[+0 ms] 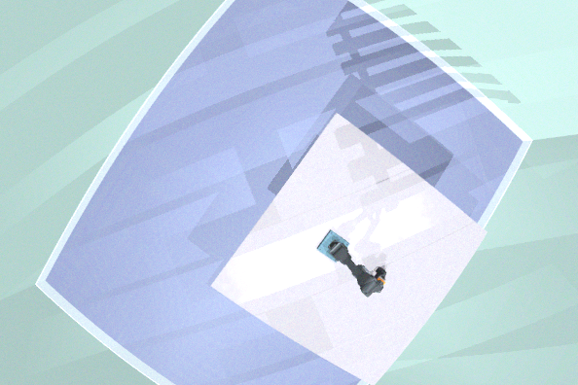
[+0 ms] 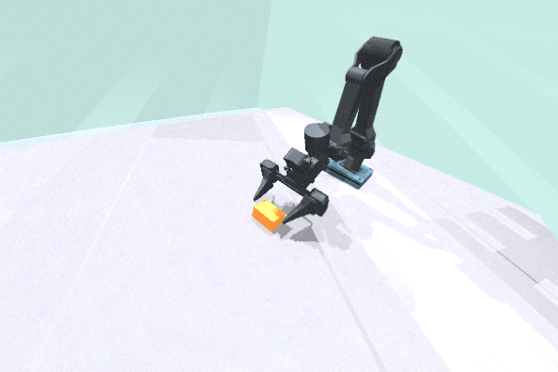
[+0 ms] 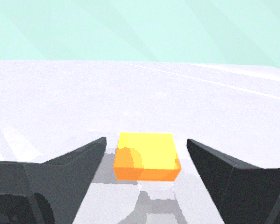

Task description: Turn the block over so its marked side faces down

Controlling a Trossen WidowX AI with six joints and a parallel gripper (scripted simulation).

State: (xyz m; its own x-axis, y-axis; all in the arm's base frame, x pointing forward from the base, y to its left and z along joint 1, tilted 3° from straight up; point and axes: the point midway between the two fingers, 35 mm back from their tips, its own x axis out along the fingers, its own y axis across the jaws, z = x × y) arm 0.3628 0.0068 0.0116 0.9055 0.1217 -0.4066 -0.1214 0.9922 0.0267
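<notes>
We see the end effector spread wide, gripping nothing. The orange block rests flat on the bench, between the fingertips with a gap at each side, at 4 o'clock from the arm's base in the top view.

text: none legible | labels: none | brands: none | numbers: none | signs: none | views checked: top, exterior, wrist | surfaces carrying readable marks: none seen
</notes>
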